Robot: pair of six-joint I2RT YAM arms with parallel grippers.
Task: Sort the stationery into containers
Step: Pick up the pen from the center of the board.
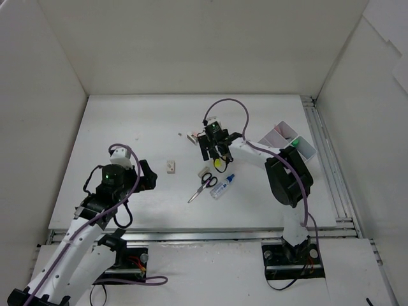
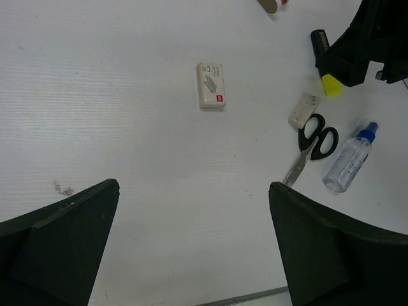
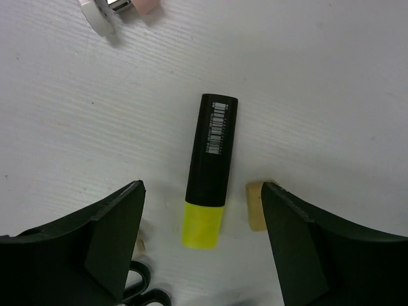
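**Highlighter lies loose between parted jaws**

The yellow highlighter (image 3: 210,172) lies flat near the middle of the table. It has a smooth black rectangular barrel with a white barcode label and a blunt yellow cap. The right gripper (image 3: 203,213) hangs over it with jaws moderately apart, one matte black finger on each side of the cap end. Table shows between each finger and the pen, so nothing is gripped. A small beige eraser (image 3: 256,205) sits just beside the cap, close to one finger.

Nearer the arms lie black-handled scissors (image 2: 315,143) with bare metal blades and a clear glue bottle (image 2: 350,159) with a blue cap. A small box of staples lies apart to the left. The left gripper (image 2: 194,236) hovers there with jaws at their widest, holding nothing.

The white organizer tray (image 1: 306,148) sits at the right, partly hidden by the right arm.

The table (image 1: 127,127) is white with a fine ribbed grain. Metal rails (image 1: 331,191) edge it, and plain white walls (image 1: 191,44) enclose it.
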